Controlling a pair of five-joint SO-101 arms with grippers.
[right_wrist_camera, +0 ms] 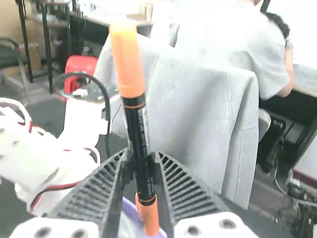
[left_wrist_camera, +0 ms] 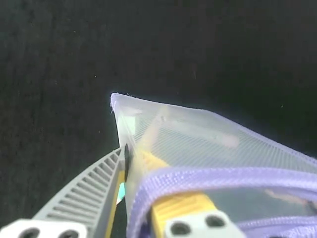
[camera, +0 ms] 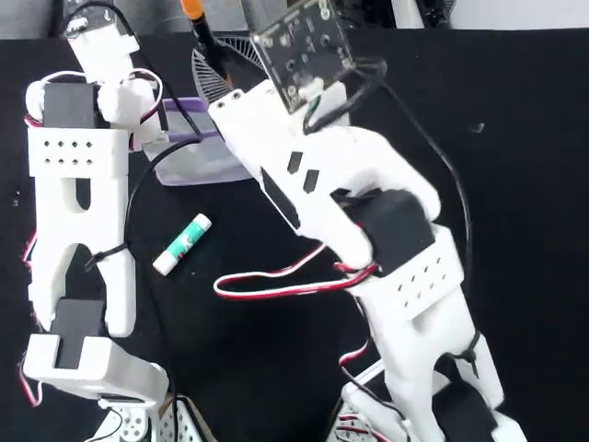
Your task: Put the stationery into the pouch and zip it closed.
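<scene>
Left gripper (left_wrist_camera: 125, 157): pinched together on a corner of the pouch, with a grey ribbed finger (left_wrist_camera: 94, 191) pressed against the outside of the mesh beside the purple zip edge.
Pouch (camera: 204, 158): clear mesh with purple trim. It hangs above the black table (camera: 515, 138), running from the left gripper's tips toward the right gripper.
Glue stick (camera: 182, 244): white with a green label, lying flat on the table. It is apart from both grippers, back toward the arms' bases from the left gripper.
Right gripper (right_wrist_camera: 141, 171): clamped on the marker, held high above the pouch.
Marker (right_wrist_camera: 134, 106): black barrel squeezed between the dark ribbed fingers. Its long orange end sticks out past the fingertips, and a short orange end sits inside the jaws.
</scene>
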